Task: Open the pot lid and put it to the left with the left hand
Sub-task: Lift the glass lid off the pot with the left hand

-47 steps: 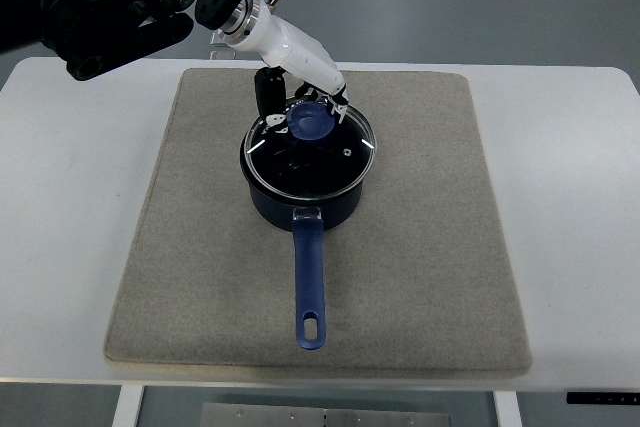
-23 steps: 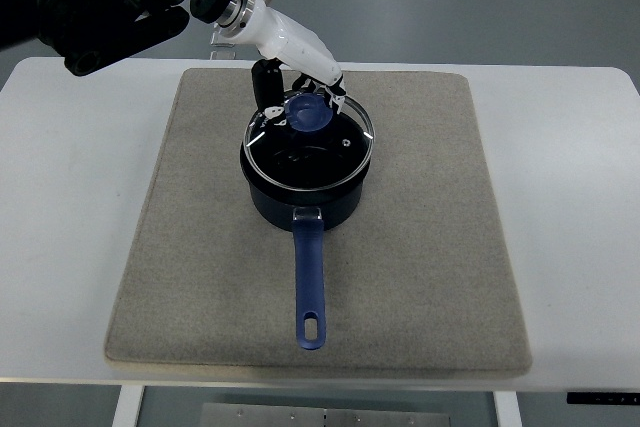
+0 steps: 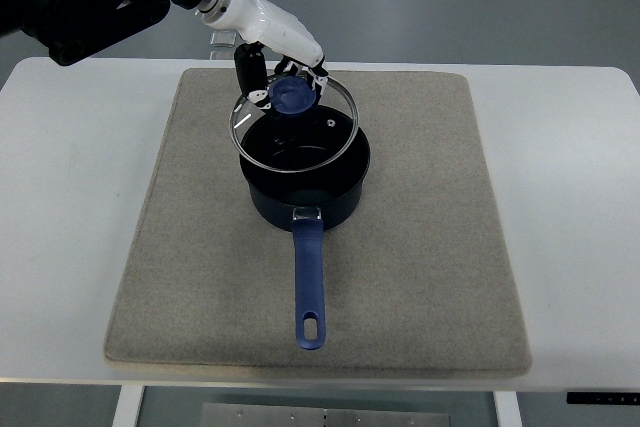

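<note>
Your left hand (image 3: 285, 82) is clamped on the blue knob (image 3: 293, 99) of the glass lid (image 3: 292, 132), fingers pinched around it from the 12 o'clock side. The lid is off the saucepan (image 3: 305, 187) and tilted, its far rim raised and shifted toward 10 o'clock while its near edge hangs over the pot's opening. The pan sits near the middle of the grey mat (image 3: 420, 227) on the white table (image 3: 570, 197), its blue handle (image 3: 309, 282) pointing to 6 o'clock.

Treat the lid as stiff, fairly heavy for its size, and breakable: glass ringed in metal, smooth and likely slippery at the rim. The knob is the only sound hold, and since it is small and rounded the lid can swing or rock under it. Carry it level toward 9 o'clock, where bare mat lies beside the pot, and lower it flat rather than dropping it on an edge. Your right hand is out of sight.
</note>
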Controlling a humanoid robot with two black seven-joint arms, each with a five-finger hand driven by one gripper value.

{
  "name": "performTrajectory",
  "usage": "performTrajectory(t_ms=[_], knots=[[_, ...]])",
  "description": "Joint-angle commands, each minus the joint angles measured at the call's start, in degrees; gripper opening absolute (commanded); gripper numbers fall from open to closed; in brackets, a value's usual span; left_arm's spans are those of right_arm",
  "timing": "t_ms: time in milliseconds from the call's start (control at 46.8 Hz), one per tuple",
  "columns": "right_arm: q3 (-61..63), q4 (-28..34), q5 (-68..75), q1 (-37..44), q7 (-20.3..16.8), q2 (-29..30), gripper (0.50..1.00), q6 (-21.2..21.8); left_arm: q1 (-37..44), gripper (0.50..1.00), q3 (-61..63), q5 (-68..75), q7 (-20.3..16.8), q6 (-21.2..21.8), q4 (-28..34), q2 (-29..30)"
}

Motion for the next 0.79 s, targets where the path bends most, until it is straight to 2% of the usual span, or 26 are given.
performTrajectory(t_ms=[0,769], knots=[[0.02,0.00,0.00,0.00,0.00,0.00,0.915,-0.01,-0.01,0.500,0.06,0.00,0.01,0.06,0.49,1.03],[0.02,0.00,0.00,0.00,0.00,0.00,0.915,-0.01,0.16,0.500,1.55,0.88,0.01,-0.12,0.14,12.19]])
